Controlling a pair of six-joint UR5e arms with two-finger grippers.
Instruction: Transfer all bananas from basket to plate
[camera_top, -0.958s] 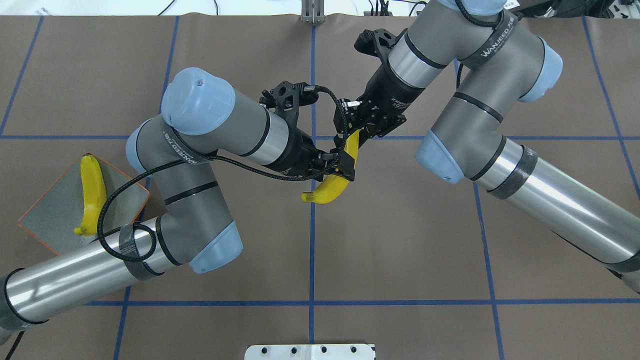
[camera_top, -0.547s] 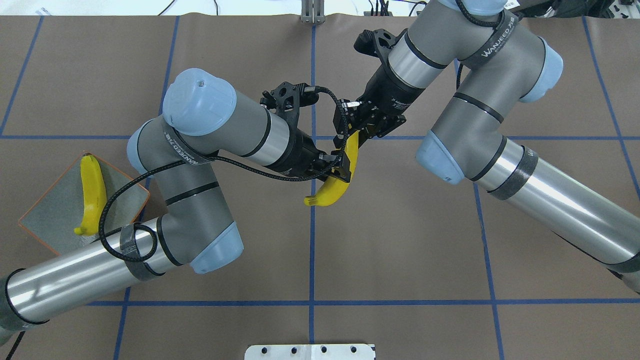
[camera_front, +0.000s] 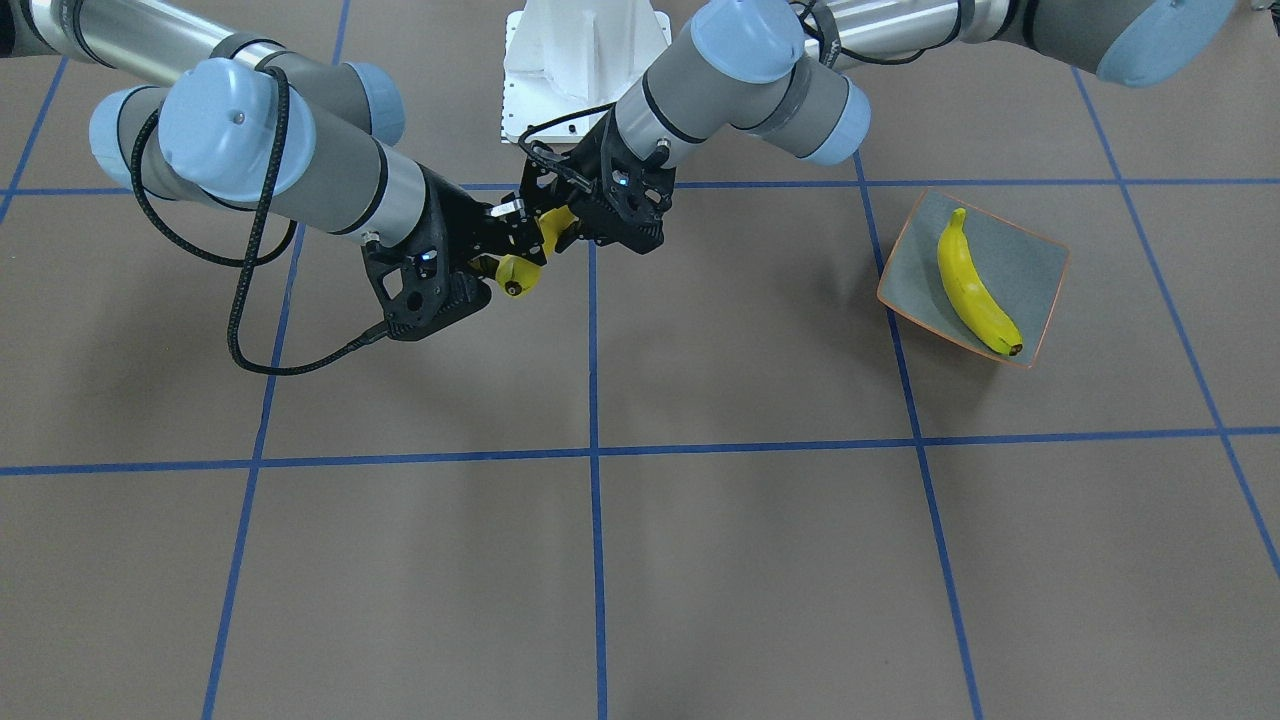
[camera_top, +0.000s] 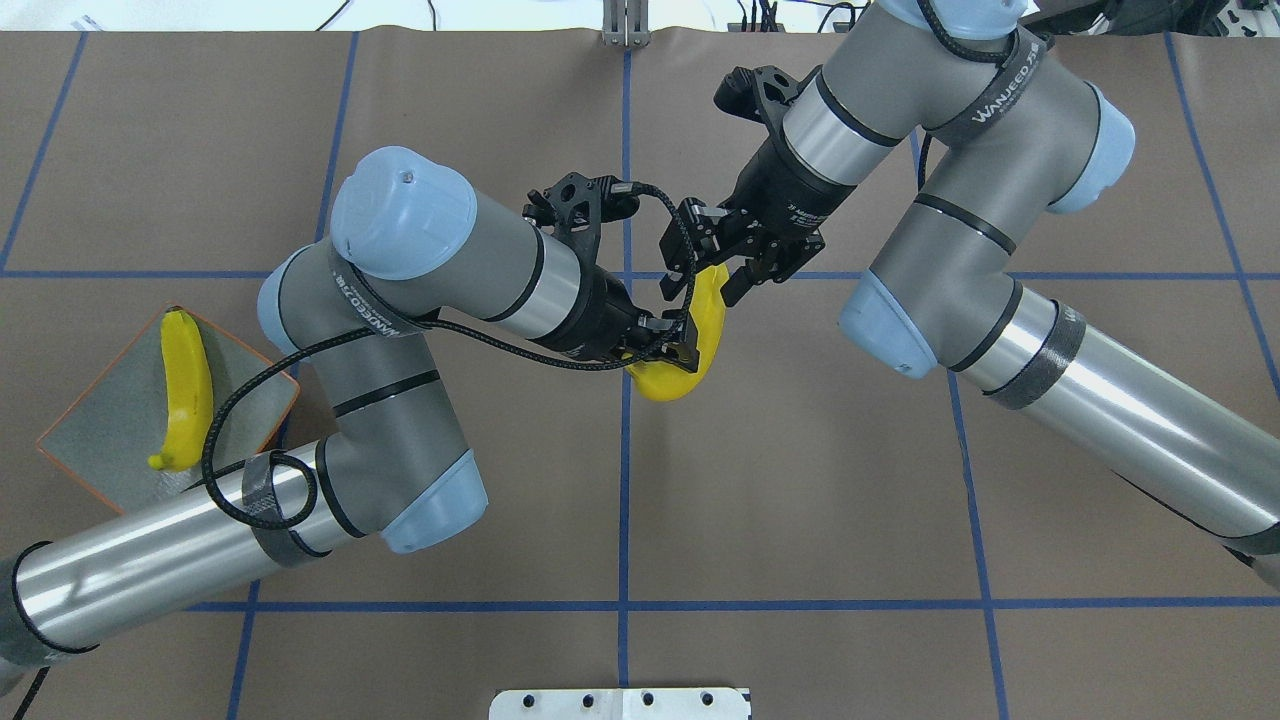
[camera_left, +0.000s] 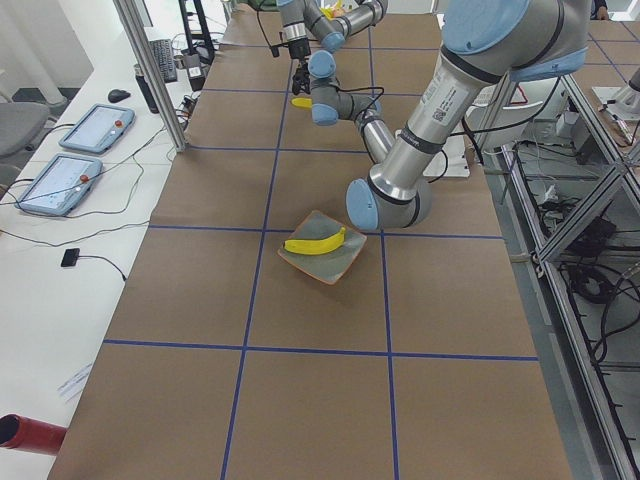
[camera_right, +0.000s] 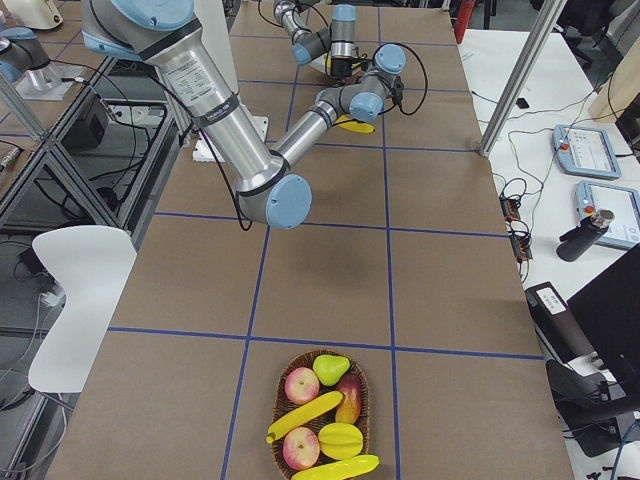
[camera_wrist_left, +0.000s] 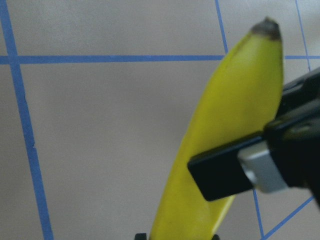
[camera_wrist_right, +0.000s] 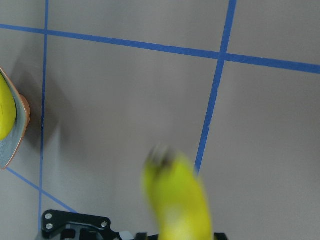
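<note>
Banana (camera_top: 706, 322) clamped in left fingers (camera_top: 686, 352), right fingers (camera_top: 740, 284) spread beside it, plate (camera_top: 110, 420) well apart.

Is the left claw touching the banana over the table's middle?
Touching. Overhead view shows the left claw clamped around the banana, pressing on it from both sides.

A counter (camera_left: 320, 400) under brown sheeting gridded with blue tape (camera_top: 622, 500) fills most views, a white desk (camera_left: 50, 300) with two tablets (camera_left: 95, 128) runs along the left of the left-side view, and a white chair (camera_right: 80, 300) stands lower left in the right-side view.
</note>
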